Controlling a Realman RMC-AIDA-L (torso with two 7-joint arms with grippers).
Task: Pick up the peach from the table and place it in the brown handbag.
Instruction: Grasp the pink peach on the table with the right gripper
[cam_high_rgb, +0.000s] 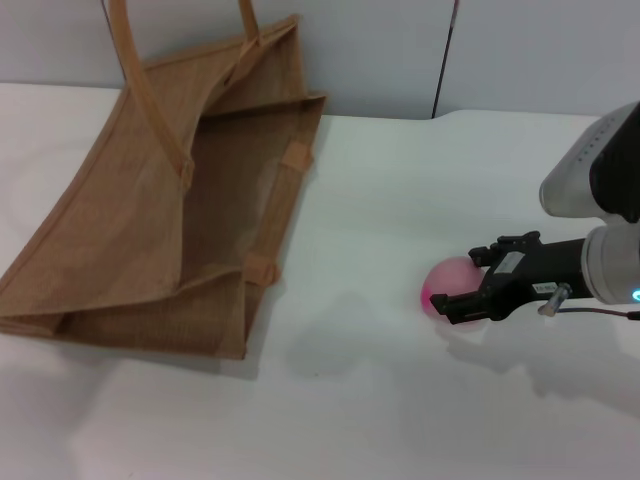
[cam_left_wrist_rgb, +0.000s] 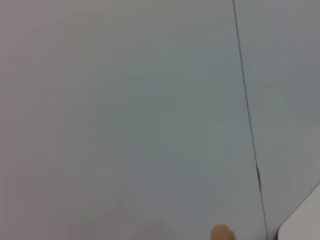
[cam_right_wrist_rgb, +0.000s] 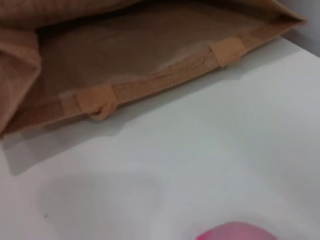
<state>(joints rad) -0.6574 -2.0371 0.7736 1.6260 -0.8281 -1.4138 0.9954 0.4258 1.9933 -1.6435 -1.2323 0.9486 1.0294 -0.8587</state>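
The pale-pink peach (cam_high_rgb: 447, 280) with a magenta spot rests on the white table (cam_high_rgb: 400, 200) at the right. My right gripper (cam_high_rgb: 458, 279) comes in from the right, and its black fingers (cam_high_rgb: 492, 252) are open on both sides of the peach. The top of the peach shows at the edge of the right wrist view (cam_right_wrist_rgb: 235, 233). The brown handbag (cam_high_rgb: 120, 240) lies on its side at the left with its mouth open toward the peach; it also shows in the right wrist view (cam_right_wrist_rgb: 150, 45). My left gripper is out of view.
One arched handle of the bag rises at the back left. A grey wall with a vertical seam (cam_high_rgb: 445, 60) stands behind the table. The left wrist view shows only that wall (cam_left_wrist_rgb: 125, 120), a tan handle tip (cam_left_wrist_rgb: 222, 233) and a white corner.
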